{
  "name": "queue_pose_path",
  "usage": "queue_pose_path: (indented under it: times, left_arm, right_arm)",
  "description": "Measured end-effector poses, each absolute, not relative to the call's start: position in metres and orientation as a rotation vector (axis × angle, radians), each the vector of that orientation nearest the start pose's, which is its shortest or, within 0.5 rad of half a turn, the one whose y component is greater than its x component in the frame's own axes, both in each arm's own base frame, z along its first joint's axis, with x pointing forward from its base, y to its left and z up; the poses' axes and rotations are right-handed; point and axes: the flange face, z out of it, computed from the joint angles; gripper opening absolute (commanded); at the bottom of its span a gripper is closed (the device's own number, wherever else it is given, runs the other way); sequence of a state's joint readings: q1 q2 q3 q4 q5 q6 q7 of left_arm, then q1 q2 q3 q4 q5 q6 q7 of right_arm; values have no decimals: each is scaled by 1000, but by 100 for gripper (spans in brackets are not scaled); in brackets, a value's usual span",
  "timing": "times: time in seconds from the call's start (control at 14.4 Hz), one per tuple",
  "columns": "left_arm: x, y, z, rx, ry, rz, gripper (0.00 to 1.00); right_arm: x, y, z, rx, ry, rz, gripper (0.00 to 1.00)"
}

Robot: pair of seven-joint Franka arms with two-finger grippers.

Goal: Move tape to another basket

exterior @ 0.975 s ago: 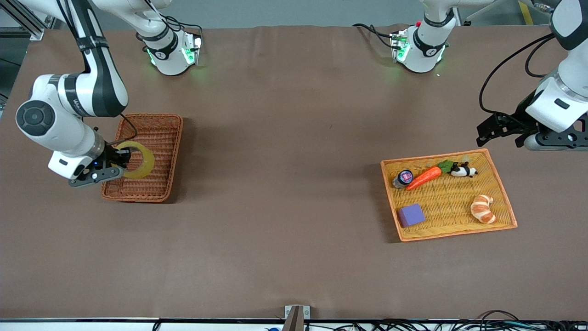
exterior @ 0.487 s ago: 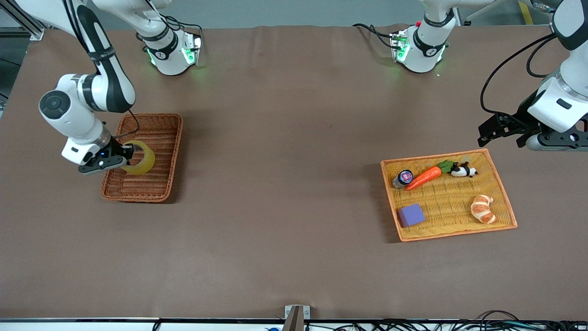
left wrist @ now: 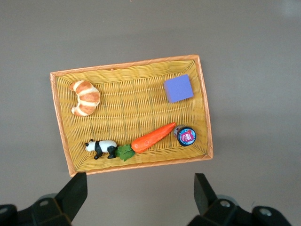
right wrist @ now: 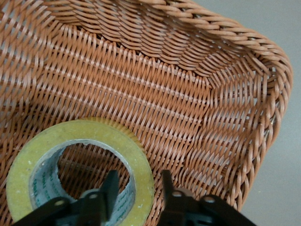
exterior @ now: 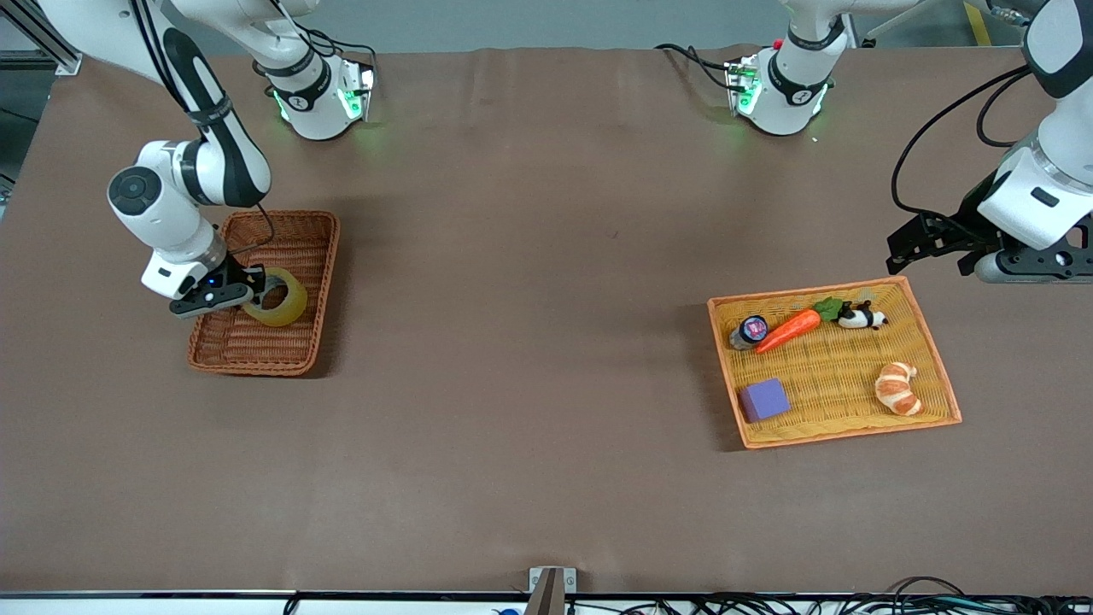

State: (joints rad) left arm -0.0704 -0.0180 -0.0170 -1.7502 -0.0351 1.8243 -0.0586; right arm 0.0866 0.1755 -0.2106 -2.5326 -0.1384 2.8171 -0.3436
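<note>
The tape [exterior: 295,306], a yellowish ring, lies in the reddish-brown wicker basket [exterior: 290,215] at the right arm's end of the table. My right gripper [exterior: 254,292] is down in the basket and straddles the tape's wall. In the right wrist view one finger [right wrist: 112,186] is inside the tape [right wrist: 84,129] and the other is outside it, with wicker showing in the gap, so the gripper is open. The basket's rim [right wrist: 263,52] curves round it. My left gripper [exterior: 907,243] waits open and empty over bare table beside the yellow tray [exterior: 854,432]; its own view [left wrist: 139,188] shows nothing between the fingers.
The yellow tray [left wrist: 124,65] holds a croissant [exterior: 897,389], a carrot [exterior: 790,330], a toy panda [exterior: 861,318], a dark-capped jar [exterior: 751,329] and a purple block [exterior: 764,399]. Brown table lies between basket and tray.
My right gripper has moved lower into the basket with the tape. The tape has gone from standing tilted in the jaws to lying nearly flat. The left arm has not moved.
</note>
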Motion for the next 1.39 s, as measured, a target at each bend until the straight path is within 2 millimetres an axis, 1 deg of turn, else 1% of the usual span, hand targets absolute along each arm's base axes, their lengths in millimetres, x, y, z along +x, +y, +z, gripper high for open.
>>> queue_pose_path:
  times: [0.14,0.21,0.35,0.42,0.56,0.7,0.77,0.91,1.04,1.11,1.25,1.39]
  left_arm:
    - [564,-54,571,-3179,40,-139,100]
    - [565,-55,569,-3179,42,-135,100]
    - [567,-56,565,-3176,45,-123,100]
    - [567,-56,563,-3170,48,-119,100]
    - [568,-57,562,-3164,54,-117,100]
    - [568,-58,563,-3164,58,-120,100]
    - [568,-58,563,-3164,59,-121,100]
    - [568,-58,563,-3164,58,-121,100]
    - [568,-58,562,-3164,58,-120,100]
    - [569,-58,562,-3164,58,-122,100]
    - [571,-58,563,-3164,57,-129,100]
    - [573,-58,563,-3164,57,-131,100]
  right_arm:
    - [475,-55,229,-3203,-559,-160,100]
    - [482,-56,238,-3209,-531,-156,100]
    - [501,-54,272,-3223,-435,-144,100]
    - [511,-49,295,-3229,-368,-156,100]
    - [531,-31,348,-3237,-247,-188,100]
    - [548,-15,403,-3249,-155,-144,100]
    - [557,-12,434,-3256,-108,-121,100]
    - [570,-11,502,-3265,-52,-116,100]
    - [572,-13,559,-3260,-15,-117,100]
    - [571,-13,583,-3247,3,-118,100]
    - [565,-14,621,-3195,44,-108,100]
    - [558,-25,648,-3168,89,-102,100]
